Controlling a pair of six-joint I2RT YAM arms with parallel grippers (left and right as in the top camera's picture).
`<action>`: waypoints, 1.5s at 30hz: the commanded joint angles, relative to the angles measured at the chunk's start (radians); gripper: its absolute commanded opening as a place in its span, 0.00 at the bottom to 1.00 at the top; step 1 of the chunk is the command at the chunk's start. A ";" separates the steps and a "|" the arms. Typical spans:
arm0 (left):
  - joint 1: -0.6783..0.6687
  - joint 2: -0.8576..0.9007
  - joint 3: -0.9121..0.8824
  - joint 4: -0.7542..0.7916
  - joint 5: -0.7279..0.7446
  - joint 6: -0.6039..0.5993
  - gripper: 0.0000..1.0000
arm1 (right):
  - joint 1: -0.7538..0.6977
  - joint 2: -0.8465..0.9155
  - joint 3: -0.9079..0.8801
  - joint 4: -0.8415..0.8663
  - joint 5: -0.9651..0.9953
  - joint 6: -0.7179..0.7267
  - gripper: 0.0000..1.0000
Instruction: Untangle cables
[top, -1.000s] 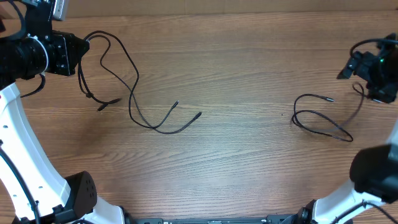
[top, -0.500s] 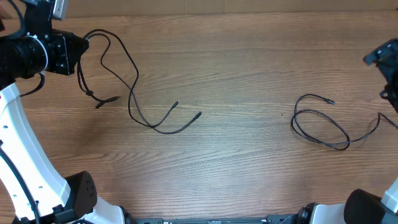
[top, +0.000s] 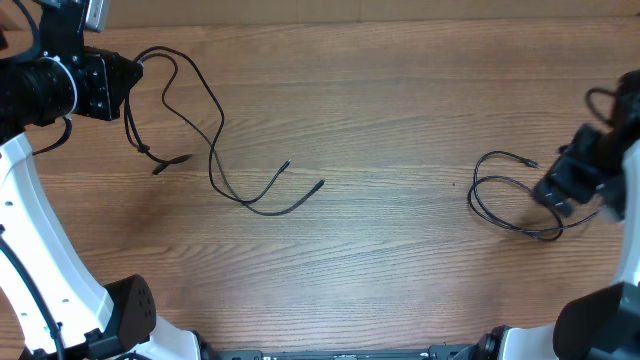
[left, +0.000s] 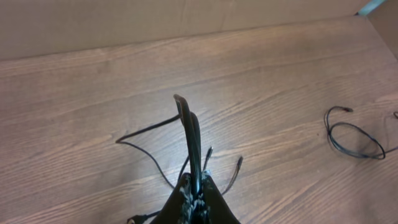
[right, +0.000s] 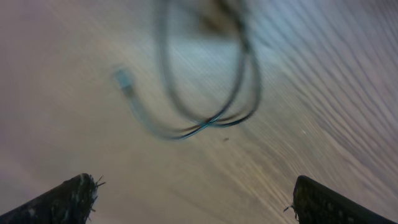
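Long black cable (left: 193, 140) pinched in L jaws; looped cable (right: 208, 122) on wood-grain table (top: 400, 100), R jaws spread wide.

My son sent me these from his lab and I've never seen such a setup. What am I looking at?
Two robot arms sit at a wooden table, sorting out cables. One picture looks down from above; the other two come from cameras on each arm's wrist. The left pincer is shut on a long black cable that trails across the table. The right pincer is open, hovering over a looped black cable, holding nothing. That view is blurred.
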 joint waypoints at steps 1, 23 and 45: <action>-0.008 -0.006 0.002 0.011 0.005 0.019 0.04 | 0.030 0.000 -0.162 0.062 -0.051 0.204 0.99; -0.020 -0.006 0.002 -0.015 0.005 0.019 0.04 | 0.031 0.005 -0.463 0.309 0.226 0.063 0.97; -0.020 -0.006 0.001 -0.015 0.005 0.019 0.04 | 0.027 0.254 -0.462 0.694 0.258 -0.539 0.04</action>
